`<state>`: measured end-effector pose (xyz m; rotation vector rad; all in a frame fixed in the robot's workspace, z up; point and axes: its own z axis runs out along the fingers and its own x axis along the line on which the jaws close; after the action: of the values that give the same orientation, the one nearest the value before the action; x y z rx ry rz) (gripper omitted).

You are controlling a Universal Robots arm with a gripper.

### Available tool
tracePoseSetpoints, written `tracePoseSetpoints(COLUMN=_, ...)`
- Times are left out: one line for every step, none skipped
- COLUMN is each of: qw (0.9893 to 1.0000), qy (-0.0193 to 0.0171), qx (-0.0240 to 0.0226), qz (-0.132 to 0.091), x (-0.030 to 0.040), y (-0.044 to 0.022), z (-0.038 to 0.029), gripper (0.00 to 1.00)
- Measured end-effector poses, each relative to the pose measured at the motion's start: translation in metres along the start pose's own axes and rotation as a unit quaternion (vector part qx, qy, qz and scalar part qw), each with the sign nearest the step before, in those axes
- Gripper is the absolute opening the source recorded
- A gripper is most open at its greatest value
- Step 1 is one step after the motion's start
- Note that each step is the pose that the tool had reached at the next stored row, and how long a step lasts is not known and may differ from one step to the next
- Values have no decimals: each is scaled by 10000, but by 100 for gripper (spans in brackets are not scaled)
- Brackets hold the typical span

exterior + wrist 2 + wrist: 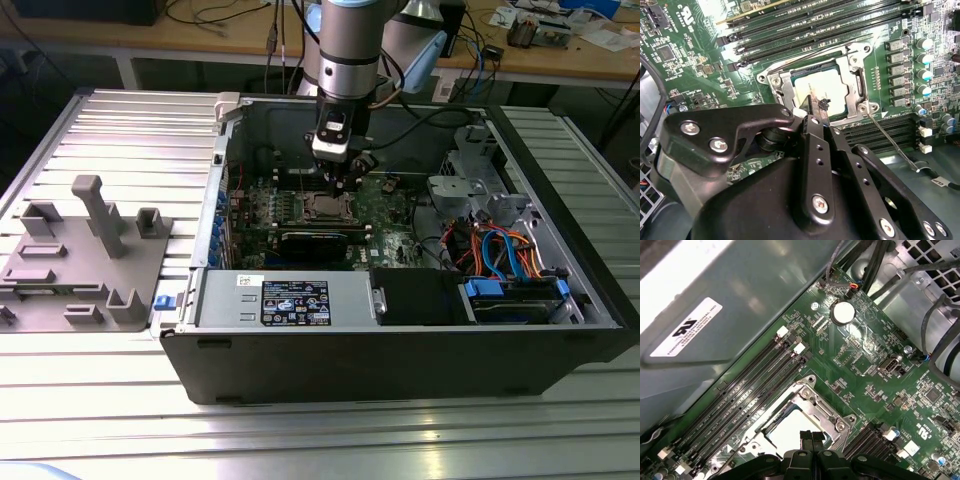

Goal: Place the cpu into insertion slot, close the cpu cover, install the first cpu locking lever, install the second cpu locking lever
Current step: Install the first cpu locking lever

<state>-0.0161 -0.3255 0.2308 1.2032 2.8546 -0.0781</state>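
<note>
The cpu [832, 87] lies in the insertion slot [330, 207] on the green board, its dull silver top showing. The cpu cover [856, 80] lies flat around it as a metal frame, also seen in the first wrist view as the cover [815, 407] round the bright chip [787, 432]. One thin wire lever [890, 140] sticks out from the socket corner over the memory slots. Another lever rod [827, 50] runs along the near side of the frame. My gripper [815, 107] hovers just above the chip, fingers together with nothing between them; it also shows in the exterior view [337, 183].
Long memory slots [747, 385] flank the socket. A black graphics card [315, 243] lies just in front of it. A power supply box [285, 300] and blue and orange cables [500, 250] fill the case front and right. A grey fixture [90, 250] stands outside at the exterior view's left.
</note>
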Motion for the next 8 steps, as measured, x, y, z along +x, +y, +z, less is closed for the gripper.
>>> tracePoseSetpoints(qw=10000, qy=-1, qx=-1, qz=-23, x=0, y=0, z=0, gripper=11)
tracePoseSetpoints(qw=10000, qy=-2, qx=-2, qz=-43, x=0, y=0, z=0, gripper=11)
tracePoseSetpoints(qw=10000, qy=-2, qx=-3, qz=-60, x=0, y=0, z=0, gripper=11)
tracePoseSetpoints(qw=10000, qy=-2, qx=-4, qz=-72, x=0, y=0, z=0, gripper=11)
tracePoseSetpoints(qw=10000, qy=-3, qx=-6, qz=-97, x=0, y=0, z=0, gripper=11)
tracePoseSetpoints(qw=9999, qy=-4, qx=-7, qz=-126, x=0, y=0, z=0, gripper=11)
tracePoseSetpoints(qw=9999, qy=-4, qx=-8, qz=-144, x=0, y=0, z=0, gripper=11)
tracePoseSetpoints(qw=9999, qy=-5, qx=-9, qz=-161, x=0, y=0, z=0, gripper=11)
